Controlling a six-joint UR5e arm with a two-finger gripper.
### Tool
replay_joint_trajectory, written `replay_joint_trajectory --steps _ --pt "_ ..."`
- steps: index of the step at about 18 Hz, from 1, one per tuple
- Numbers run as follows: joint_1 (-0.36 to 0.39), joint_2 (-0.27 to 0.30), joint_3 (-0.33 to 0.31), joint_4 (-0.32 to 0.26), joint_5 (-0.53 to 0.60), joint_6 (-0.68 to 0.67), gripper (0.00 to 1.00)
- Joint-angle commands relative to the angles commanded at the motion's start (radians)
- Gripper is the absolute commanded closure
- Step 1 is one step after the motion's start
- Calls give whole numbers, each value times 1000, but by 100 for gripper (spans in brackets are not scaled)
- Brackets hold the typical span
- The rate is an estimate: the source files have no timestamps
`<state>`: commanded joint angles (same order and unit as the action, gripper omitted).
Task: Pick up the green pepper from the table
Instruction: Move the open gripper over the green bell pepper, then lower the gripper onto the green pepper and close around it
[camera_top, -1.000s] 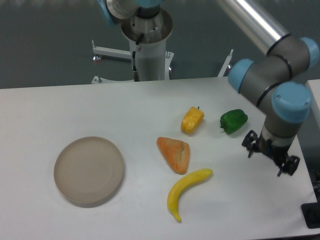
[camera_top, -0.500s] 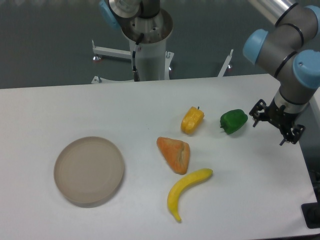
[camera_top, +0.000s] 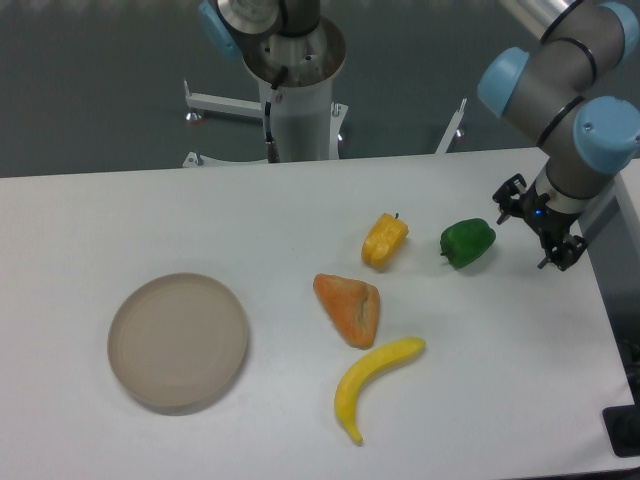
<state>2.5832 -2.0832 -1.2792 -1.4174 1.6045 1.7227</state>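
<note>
The green pepper (camera_top: 467, 242) lies on the white table (camera_top: 300, 210), right of centre, glossy and dark green. My gripper (camera_top: 532, 224) hangs just to its right, apart from it, with its black fingers spread open and nothing between them. The arm's grey and blue wrist rises above the gripper toward the top right corner.
A yellow-orange pepper (camera_top: 384, 240) lies left of the green one. An orange wedge (camera_top: 349, 307) and a yellow banana (camera_top: 372, 383) lie nearer the front. A tan round plate (camera_top: 178, 341) sits at the left. The arm's base column (camera_top: 296, 95) stands behind the table. The table's right edge is close to the gripper.
The gripper has moved from the front right of the table back toward the green pepper's right side, staying open. The objects have not moved.
</note>
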Motion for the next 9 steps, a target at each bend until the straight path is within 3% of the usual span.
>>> replay_joint_trajectory --steps 7,9 --pt "0 31 -71 9 -2 0 0" --pt "-1 31 -98 40 -2 0 0"
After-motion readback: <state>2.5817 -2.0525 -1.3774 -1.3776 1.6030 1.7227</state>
